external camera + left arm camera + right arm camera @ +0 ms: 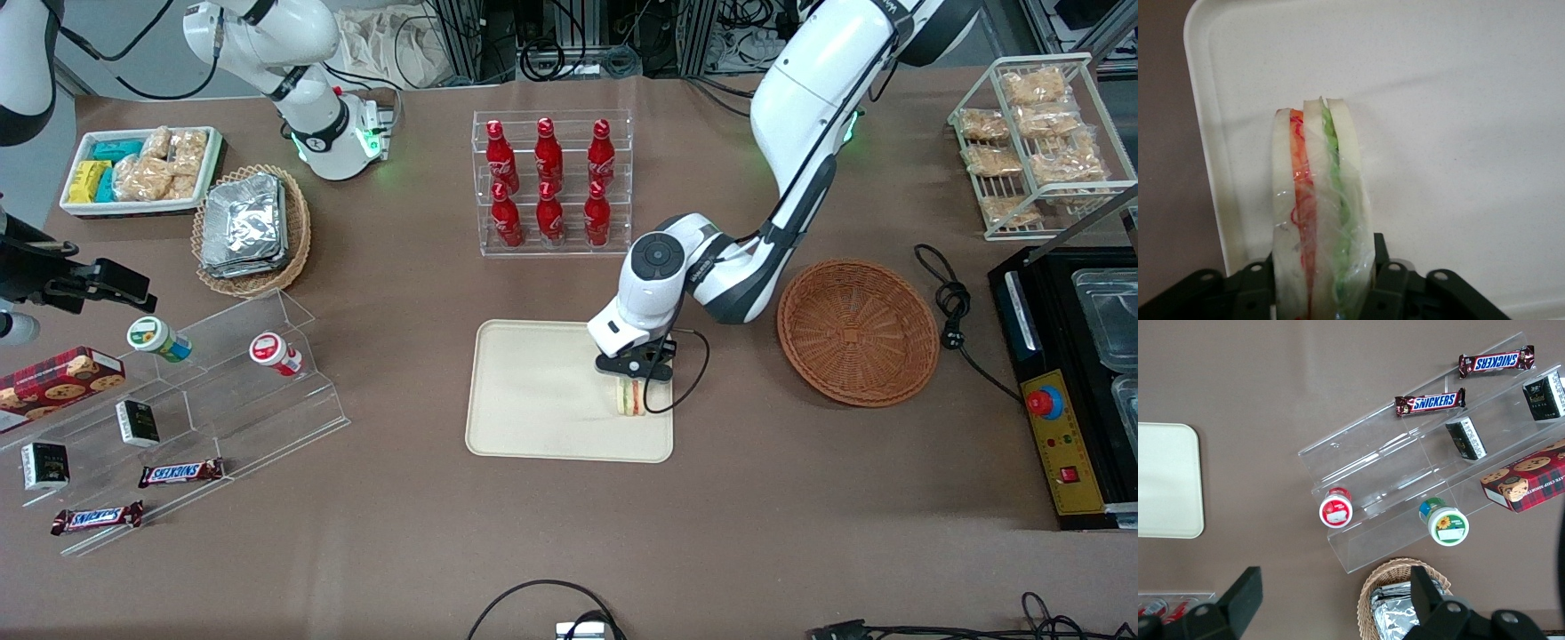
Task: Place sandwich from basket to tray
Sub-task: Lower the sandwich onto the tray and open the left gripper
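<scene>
Front view: gripper (634,377) low over the tray (533,400), near the edge closest to the empty basket (858,331); one sandwich (632,397) standing on edge.

Left wrist view: sandwich (1319,213) pinched between both fingers (1395,277), cut edge with three bread slices facing up, long axis along the tray's (1458,100) rim.

Right wrist view: a tray corner (1168,480), the snack rack and the foil basket.

Gripper over tray, sandwich beneath it.

Left arm's gripper (635,372) sits directly on top of the sandwich (632,398), which is on the tray (533,400) near the edge toward the working arm's end. Basket (858,331) lies beside the tray, apart from it. Rack of red bottles (551,182) stands farther from the camera.
</scene>
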`<action>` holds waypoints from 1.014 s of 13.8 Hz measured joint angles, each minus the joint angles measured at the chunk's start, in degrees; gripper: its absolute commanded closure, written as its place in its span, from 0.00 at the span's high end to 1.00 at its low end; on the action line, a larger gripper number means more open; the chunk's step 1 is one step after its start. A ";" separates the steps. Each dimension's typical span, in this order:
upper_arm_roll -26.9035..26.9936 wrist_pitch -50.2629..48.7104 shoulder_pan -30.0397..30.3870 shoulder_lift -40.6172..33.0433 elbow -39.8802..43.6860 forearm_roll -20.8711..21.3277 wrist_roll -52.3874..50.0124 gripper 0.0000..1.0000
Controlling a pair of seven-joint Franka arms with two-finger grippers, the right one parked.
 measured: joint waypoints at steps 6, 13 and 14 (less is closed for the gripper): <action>0.16 -0.58 0.11 0.13 3.58 -0.02 -3.02 0.97; 0.51 -17.33 0.41 -0.08 16.98 -2.81 -4.90 1.00; 0.83 -21.01 0.42 -0.25 19.36 -3.08 -5.45 1.00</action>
